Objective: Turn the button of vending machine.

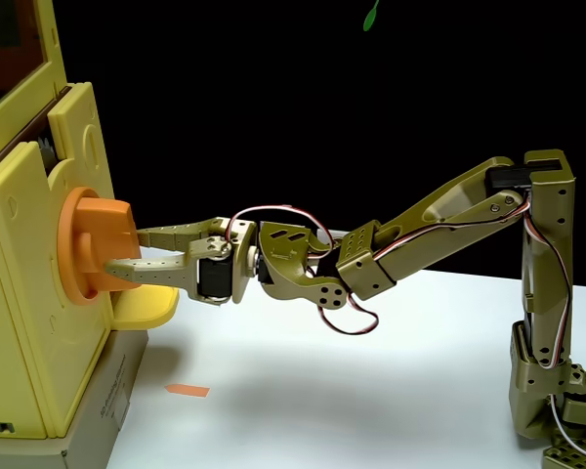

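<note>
The vending machine is a big pale-yellow plastic box at the left of the fixed view, with a reddish window frame at its top left. Its button is a large orange disc with a thick flat bar sticking out toward the arm. My olive-green gripper reaches in from the right with one finger on the near side of the bar's end and one on its far side. The fingers are half open around the bar and closing on it. A small yellow rounded tray sits just under the button.
The arm's base stands at the right edge on the white table. A small orange tag lies on the table near the machine. The machine rests on a pale box. Background is black.
</note>
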Robot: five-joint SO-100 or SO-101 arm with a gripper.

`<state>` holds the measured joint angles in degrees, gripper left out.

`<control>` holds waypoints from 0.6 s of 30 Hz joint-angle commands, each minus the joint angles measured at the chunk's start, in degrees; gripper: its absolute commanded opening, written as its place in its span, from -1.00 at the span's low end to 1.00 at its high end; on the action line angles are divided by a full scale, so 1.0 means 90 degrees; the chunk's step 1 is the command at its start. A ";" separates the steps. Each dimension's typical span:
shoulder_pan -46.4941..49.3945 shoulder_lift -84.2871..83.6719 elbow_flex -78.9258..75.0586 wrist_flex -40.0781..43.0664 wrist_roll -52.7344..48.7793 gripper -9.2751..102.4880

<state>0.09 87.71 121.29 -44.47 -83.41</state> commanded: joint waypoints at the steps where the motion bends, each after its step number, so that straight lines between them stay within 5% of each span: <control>1: -0.0068 0.0010 -0.0342 -0.0146 -0.0039 -0.43; 18: -0.0195 -0.0264 -0.0469 -0.0469 -0.0381 -0.66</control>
<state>-0.70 85.08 119.79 -47.64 -86.13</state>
